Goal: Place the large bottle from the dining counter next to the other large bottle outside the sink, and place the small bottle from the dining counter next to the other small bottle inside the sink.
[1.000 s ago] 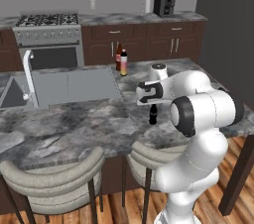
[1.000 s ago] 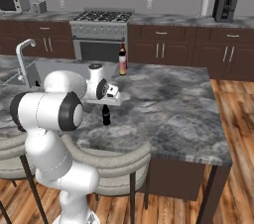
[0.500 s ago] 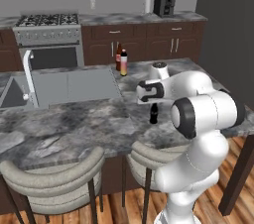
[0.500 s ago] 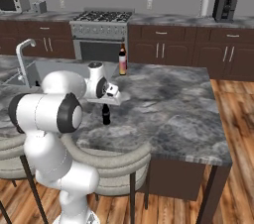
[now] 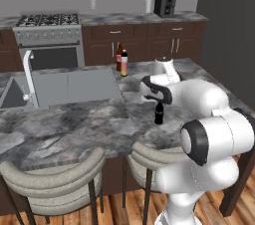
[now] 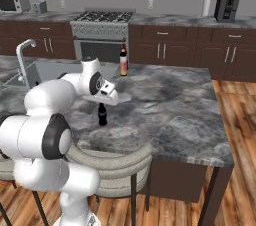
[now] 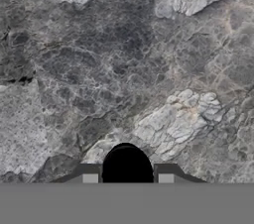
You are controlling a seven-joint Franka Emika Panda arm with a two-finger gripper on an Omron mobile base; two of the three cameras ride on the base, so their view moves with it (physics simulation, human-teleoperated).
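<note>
A small dark bottle [image 5: 159, 113] is seen held upright just off the marbled worktop [image 5: 74, 129], directly beneath the hand [image 5: 157, 100], so that its long axis runs straight up toward the wrist. In the hand view the bottle's dark rounded top [image 7: 126, 163] is framed between the two fingertips [image 7: 90, 176], one on either side of it; the jaws appear narrowly set about the neck, holding it. From the right base view the same bottle [image 6: 102, 114] is found just below the hand [image 6: 106, 101], near the worktop's front edge above the stools. It is judged to be the small bottle meant for the sink [image 5: 69, 85], which lies well to the left of the bottle, a broad stretch of bare stone lying between. Beyond the bottle, at the far edge of the worktop, a tall dark-brown bottle [image 5: 119, 58] and a pale bottle with an orange band [image 5: 124, 63] are set just beside each other, close to the sink's right end. A draw back toward the robot followed by a leftward carry is what the coming move would seem to call for. Behind the worktop a stove [image 5: 48, 37] and dark cabinets are ranged along the wall
</note>
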